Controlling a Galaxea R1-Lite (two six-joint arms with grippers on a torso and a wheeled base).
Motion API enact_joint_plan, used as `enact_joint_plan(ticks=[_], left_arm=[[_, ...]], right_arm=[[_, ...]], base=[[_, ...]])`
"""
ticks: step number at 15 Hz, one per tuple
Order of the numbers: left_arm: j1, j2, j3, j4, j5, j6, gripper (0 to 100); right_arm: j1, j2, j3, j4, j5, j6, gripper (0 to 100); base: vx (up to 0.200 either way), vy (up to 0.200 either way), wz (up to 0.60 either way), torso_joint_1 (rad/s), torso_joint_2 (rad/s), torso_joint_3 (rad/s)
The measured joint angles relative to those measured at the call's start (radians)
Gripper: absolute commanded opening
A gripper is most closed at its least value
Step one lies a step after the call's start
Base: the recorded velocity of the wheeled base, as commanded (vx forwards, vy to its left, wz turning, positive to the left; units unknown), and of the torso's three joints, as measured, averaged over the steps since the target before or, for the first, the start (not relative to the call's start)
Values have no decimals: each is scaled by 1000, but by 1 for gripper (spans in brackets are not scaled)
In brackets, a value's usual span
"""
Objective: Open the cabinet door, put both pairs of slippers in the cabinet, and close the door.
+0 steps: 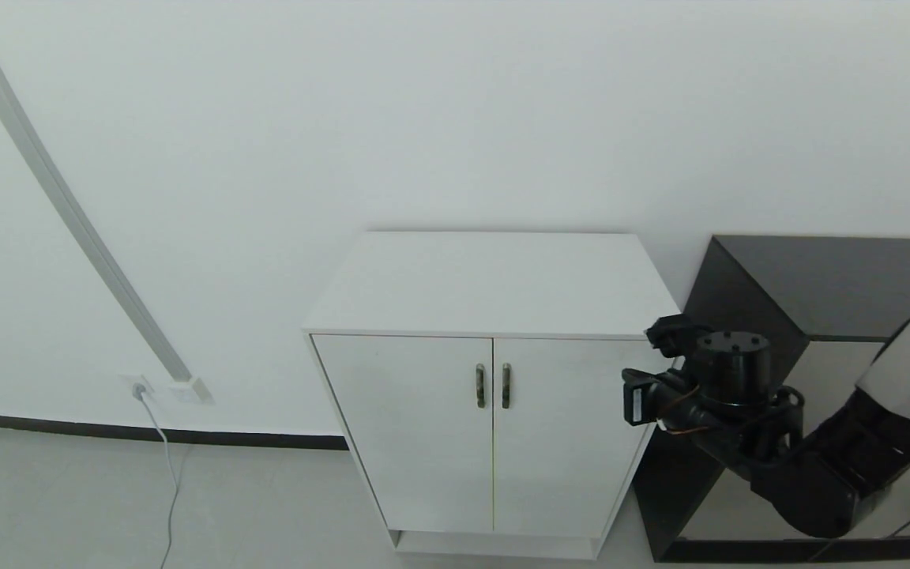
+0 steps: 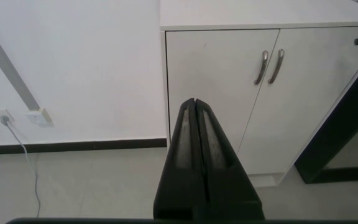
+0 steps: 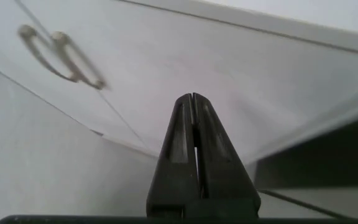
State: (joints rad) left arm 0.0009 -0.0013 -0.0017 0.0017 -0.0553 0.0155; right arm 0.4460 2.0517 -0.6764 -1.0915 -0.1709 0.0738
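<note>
The white cabinet (image 1: 486,284) stands against the wall with both doors shut. Its two metal handles (image 1: 493,386) sit side by side at the middle seam. My right gripper (image 1: 664,332) hangs by the cabinet's upper right front corner, level with the right door (image 1: 565,427) and apart from the handles. In the right wrist view the right gripper (image 3: 192,98) is shut on nothing, with the handles (image 3: 61,56) off to one side. My left gripper (image 2: 195,102) is shut and empty, back from the left door (image 2: 216,93), with the handles (image 2: 269,66) beyond it.
A dark cabinet (image 1: 818,284) with a glossy front stands a little apart from the white one's right side. A wall socket (image 1: 139,389) with a grey cable and a slanted conduit (image 1: 68,205) are at the left. Bare floor (image 1: 107,506) lies left of the cabinet.
</note>
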Motion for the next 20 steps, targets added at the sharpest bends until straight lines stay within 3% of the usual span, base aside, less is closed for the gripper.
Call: enact_joint_plan(ticks=[8,16,20], left_arm=[[0,0,0,0,0,0,0],[0,0,0,0,-1,0,0],[0,0,0,0,-1,0,0]], right_arm=[[-264,-235,314,-58,-1,-3,0],[-430,-526,497,-44,4,-99,0],[-472,-692,562,45,8,-102,0]], base=[[0,0,0,0,0,0],[0,0,0,0,0,0],[0,0,0,0,0,0]])
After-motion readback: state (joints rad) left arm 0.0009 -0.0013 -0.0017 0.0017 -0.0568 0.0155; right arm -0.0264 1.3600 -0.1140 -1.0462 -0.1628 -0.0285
